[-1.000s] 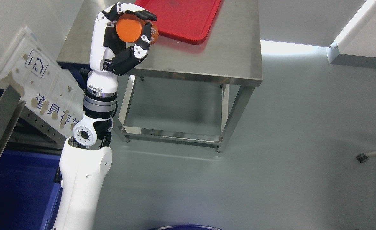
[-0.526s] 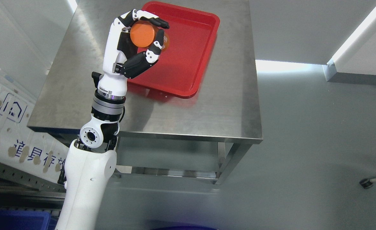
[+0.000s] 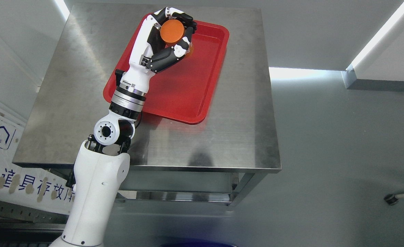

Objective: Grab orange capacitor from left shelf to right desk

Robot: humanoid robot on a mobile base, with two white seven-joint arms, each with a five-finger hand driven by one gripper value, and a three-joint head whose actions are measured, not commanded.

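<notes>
An orange cylindrical capacitor (image 3: pixel 173 31) sits in the curled black-and-white fingers of my left hand (image 3: pixel 174 32), its flat round end facing the camera. The left arm rises from the bottom left and reaches over a red tray (image 3: pixel 188 92) lying on a steel table (image 3: pixel 239 137). The hand hovers above the tray's far end. How high the capacitor is over the tray floor cannot be judged. My right arm does not show.
A white sign panel with blue characters (image 3: pixel 2 171) leans at the lower left beside the table. Grey floor spreads to the right, with a small caster and rod (image 3: pixel 390 198) at the right edge. A white wall base (image 3: pixel 380 73) crosses the upper right.
The camera has swung, so the table and tray sit lower and fuller in the picture. My left hand, still holding the capacitor, now reaches further over the tray toward its far end.
</notes>
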